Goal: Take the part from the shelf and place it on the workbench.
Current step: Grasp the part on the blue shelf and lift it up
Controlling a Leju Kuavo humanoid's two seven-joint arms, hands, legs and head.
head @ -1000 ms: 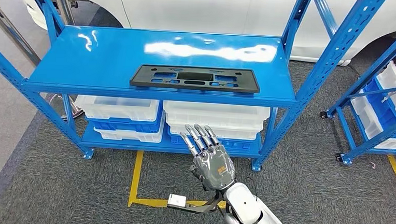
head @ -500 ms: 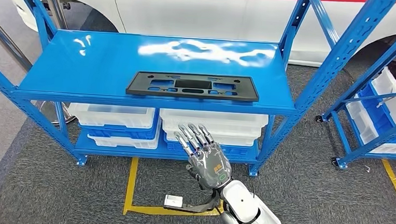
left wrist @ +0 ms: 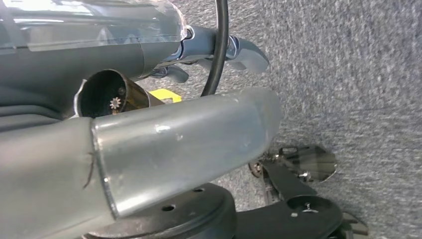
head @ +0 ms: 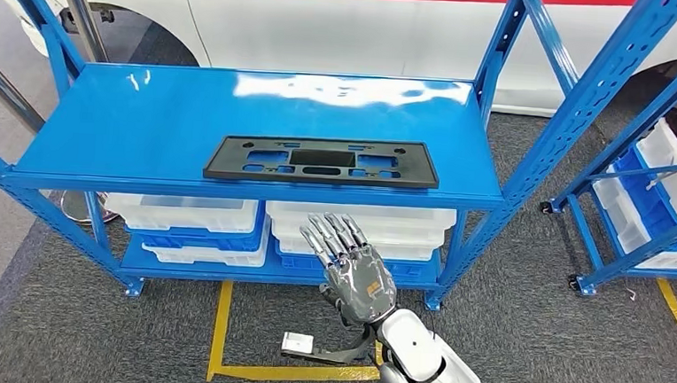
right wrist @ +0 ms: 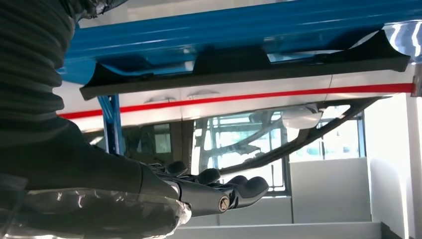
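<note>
The part (head: pixel 321 160), a long flat black plastic panel with cut-outs, lies near the front edge of the blue shelf (head: pixel 143 135). My right hand (head: pixel 351 265) is held up in front of and below that edge, fingers (head: pixel 331 233) stretched apart toward the shelf, holding nothing. In the right wrist view the part (right wrist: pixel 244 67) is seen edge-on above the outstretched fingers (right wrist: pixel 234 189), with a gap between them. My left hand (left wrist: pixel 234 50) hangs over the grey floor and holds nothing.
White and blue bins (head: pixel 360 224) fill the lower level under the part. A white car (head: pixel 327 22) stands behind the rack. A second blue rack (head: pixel 646 184) with bins stands at the right. Yellow tape (head: pixel 218 326) marks the grey carpet.
The camera has moved closer, so the shelf sits lower and larger in the picture. My right hand is now nearer the shelf's front edge, with its fingers still spread.
</note>
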